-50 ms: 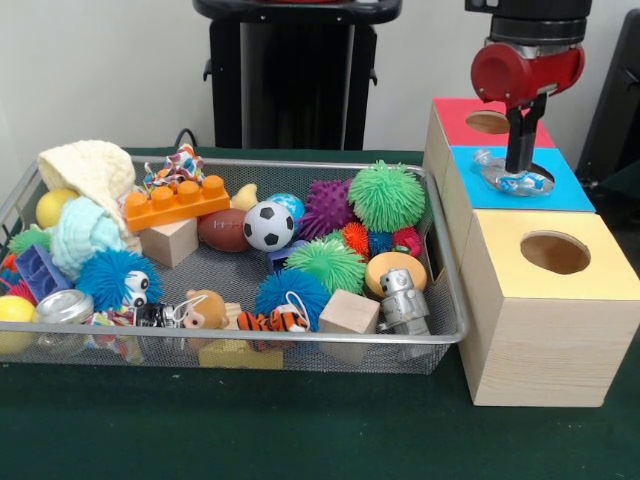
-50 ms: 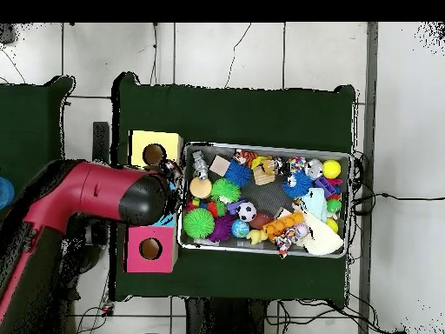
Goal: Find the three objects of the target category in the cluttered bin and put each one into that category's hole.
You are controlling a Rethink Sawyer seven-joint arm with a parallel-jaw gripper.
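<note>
My gripper (image 1: 521,170) hangs over the blue-topped box (image 1: 565,188) at the right, with its tips at that box's hole. It looks shut on a clear, blue-tinted object (image 1: 530,183) that lies across the hole. A red-topped box (image 1: 455,122) stands behind the blue one and a yellow-topped box (image 1: 600,262) in front, each with a round hole. The wire bin (image 1: 452,328) to the left is full of toys. In the overhead view the red arm (image 2: 104,196) covers the gripper and the blue box, and only the yellow box (image 2: 139,144) and the pink box (image 2: 135,254) show.
The bin holds a green spiky ball (image 1: 386,195), a purple spiky ball (image 1: 325,205), a soccer ball (image 1: 268,225), a football (image 1: 220,230), an orange brick (image 1: 177,202), wooden blocks (image 1: 348,312), a silver robot toy (image 1: 403,298) and knitted cloths (image 1: 90,170).
</note>
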